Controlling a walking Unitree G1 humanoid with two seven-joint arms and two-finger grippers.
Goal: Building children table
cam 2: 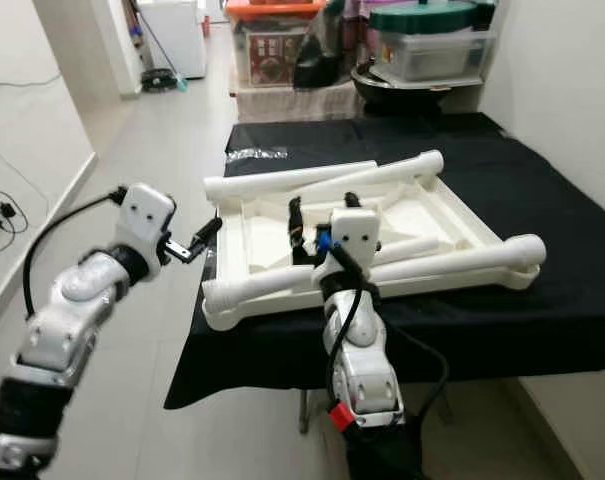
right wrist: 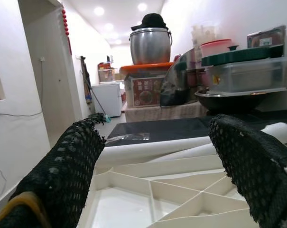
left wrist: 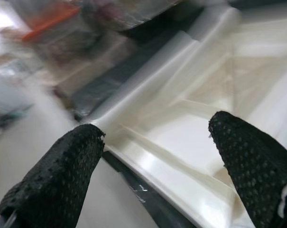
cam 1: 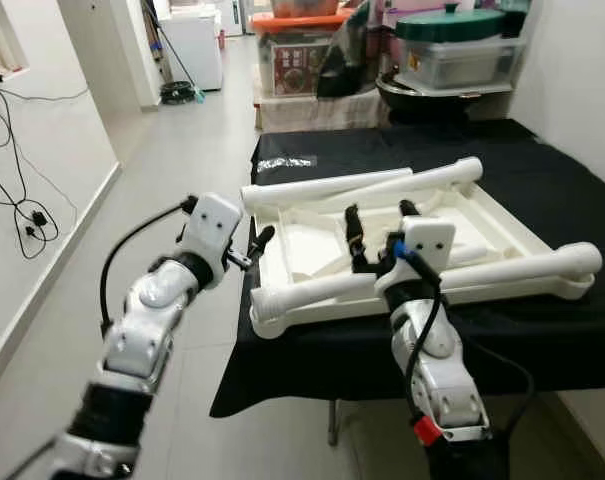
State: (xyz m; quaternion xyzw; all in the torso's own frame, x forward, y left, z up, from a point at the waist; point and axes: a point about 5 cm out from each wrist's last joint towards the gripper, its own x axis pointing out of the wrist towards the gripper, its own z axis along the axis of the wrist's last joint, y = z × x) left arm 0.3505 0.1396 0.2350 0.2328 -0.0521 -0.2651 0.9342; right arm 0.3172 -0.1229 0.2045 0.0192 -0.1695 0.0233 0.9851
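A white plastic children's table [cam 1: 312, 250] lies upside down on a black-clothed table [cam 1: 542, 190]. One white tube leg [cam 1: 482, 272] lies along its near edge, another leg [cam 1: 362, 185] along its far edge. My right gripper [cam 1: 380, 222] hovers open over the ribbed underside [right wrist: 171, 190], nothing between its fingers [right wrist: 67, 171]. My left gripper [cam 1: 257, 243] is open at the white table's left edge, by the near-left corner. In the left wrist view the left gripper [left wrist: 157, 156] frames that rim [left wrist: 181, 128], and its fingers [left wrist: 257, 171] are apart from it.
Storage boxes [cam 1: 462, 50], a big pot [right wrist: 150, 45] and a dark wok [cam 1: 422, 95] crowd the back beyond the black table. A plastic wrapper [cam 1: 285, 162] lies on the cloth's far left. Cables [cam 1: 27, 215] hang on the left wall. Tiled floor lies to my left.
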